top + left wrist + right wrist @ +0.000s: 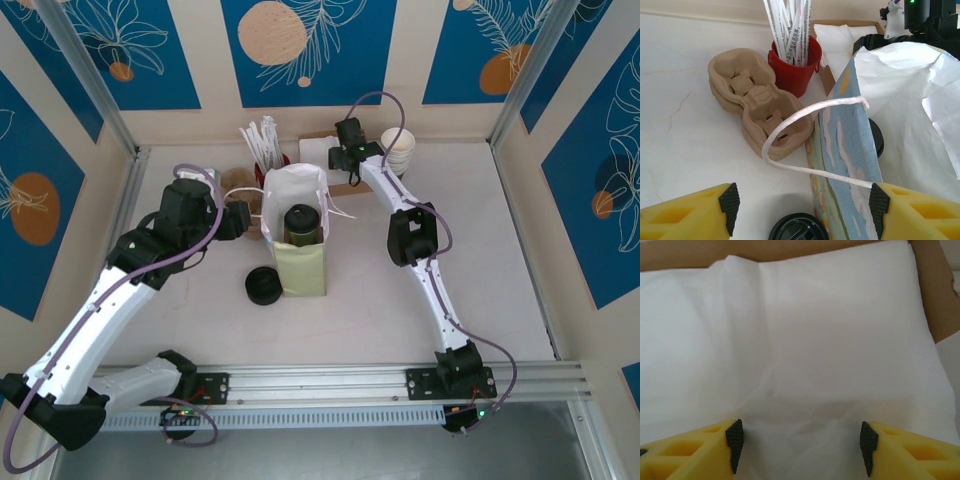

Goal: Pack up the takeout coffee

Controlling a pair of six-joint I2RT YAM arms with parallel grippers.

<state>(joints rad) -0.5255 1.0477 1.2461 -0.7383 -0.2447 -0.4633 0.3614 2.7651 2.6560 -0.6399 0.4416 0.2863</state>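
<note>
Takeout coffee (302,222) stood upright inside the open white paper bag (300,275) at mid-bench, its black lid visible through the mouth.

- Left fingers (730,202) were spread wide and gripped nothing. They were just left of the bag and straddled its twisted paper handle (790,122), which looped loose between them.
- Right fingers (735,437) were also parted and empty. They hung low over the white napkins (805,340) in the brown cardboard box (940,295) behind the bag.

Risks, as judged:
- The bag was light and tall, and only the cup weighted it. A sideways nudge from the left fingers, or a snag on the handle loop, could tip the bag and spill the coffee.
- If the left fingers closed on the thin wall, they could crumple or tear it, or collapse the mouth over the lid.
- The napkins lay soft and stacked, so the right fingers might pinch several sheets or none. A trailing sheet could then catch the bag's rim.
- The pulp cup carriers (755,107) and the red pot of straws (797,67) stood just beside the bag, so a wide swing of the left arm could knock them.
- The loose stack of black lids (264,285) sat near the bag's foot and could be shoved.
</note>
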